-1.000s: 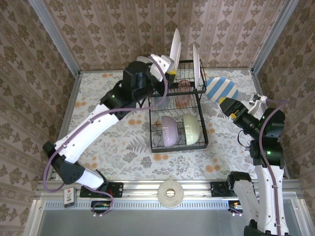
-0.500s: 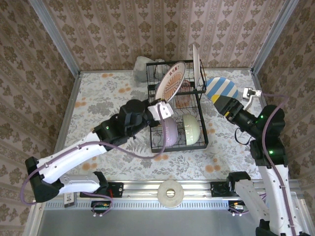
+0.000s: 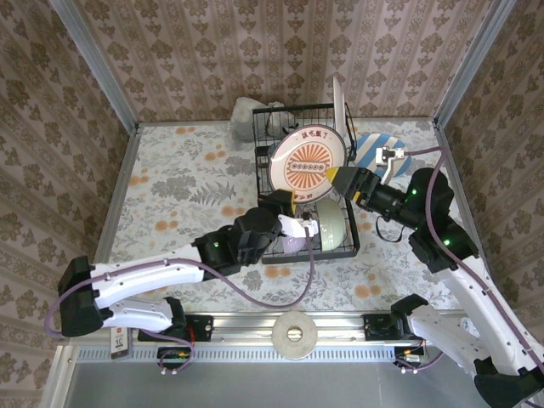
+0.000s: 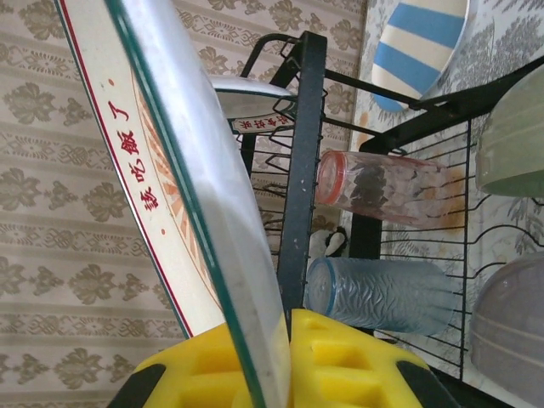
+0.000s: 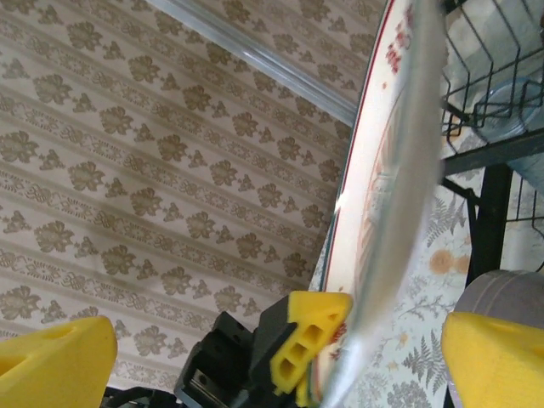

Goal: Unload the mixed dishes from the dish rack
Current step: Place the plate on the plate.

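My left pincer (image 3: 293, 202) was clamped tight on the lower rim of a round white plate with an orange sunburst pattern and red characters (image 3: 310, 161). Its yellow fingertips (image 4: 340, 365) pinched the edge from both faces. That plate was held up over the black wire two-tier dish rack (image 4: 302, 127), its face tilted toward the overhead camera. Inside the rack a clear pink tumbler (image 4: 387, 187) and a ribbed grey-blue tumbler (image 4: 378, 293) stood one beside the other. Another white plate (image 3: 339, 106) stood upright at the rack's far end. At the near end a lavender bowl (image 4: 510, 331) sat beside a pale green bowl (image 3: 331, 223). My right pincer (image 3: 338, 178) stood wide, one jaw on either side of the held plate's right rim; I could not tell whether they touched it. Farther right, a blue-and-white striped plate (image 3: 382, 153) sat on the floral-patterned table (image 3: 170, 178) just beside the rack
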